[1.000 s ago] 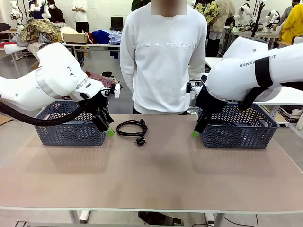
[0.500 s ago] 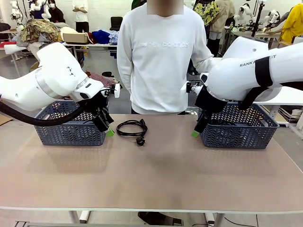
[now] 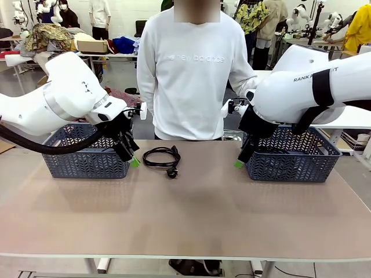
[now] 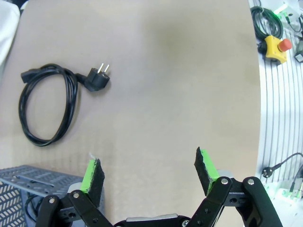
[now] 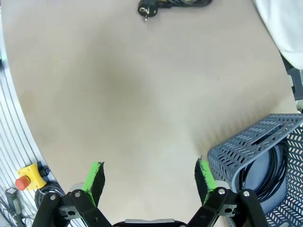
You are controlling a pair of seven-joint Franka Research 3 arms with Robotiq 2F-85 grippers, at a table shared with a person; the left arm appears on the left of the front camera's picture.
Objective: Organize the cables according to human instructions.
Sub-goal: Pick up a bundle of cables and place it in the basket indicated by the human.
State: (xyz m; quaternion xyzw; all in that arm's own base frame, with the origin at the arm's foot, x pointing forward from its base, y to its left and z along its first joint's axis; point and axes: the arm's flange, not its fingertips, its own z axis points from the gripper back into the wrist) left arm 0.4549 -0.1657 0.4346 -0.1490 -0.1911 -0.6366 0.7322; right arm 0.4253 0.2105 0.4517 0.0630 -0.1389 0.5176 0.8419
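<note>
1. On the table (image 3: 191,214), toward its far edge and left of centre: one coiled black cable (image 3: 160,157), lying flat, its two-pin plug (image 4: 97,78) resting on the bare tabletop at the coil's edge (the plug also shows at the top of the right wrist view (image 5: 146,9)).
2. Left basket (image 3: 87,153): blue-grey lattice, at the far left of the table.
3. Right basket (image 3: 295,156): same make, at the far right; a black cable coil in the basket (image 5: 272,165) lies inside it.
4. Left gripper (image 4: 149,172): hovering beside the left basket, near the loose cable, jaws spread wide, nothing between them.
5. Right gripper (image 5: 149,177): at the right basket's near corner, jaws spread wide, empty.
6. Person in a white sweatshirt (image 3: 194,75): standing at the far side.
</note>
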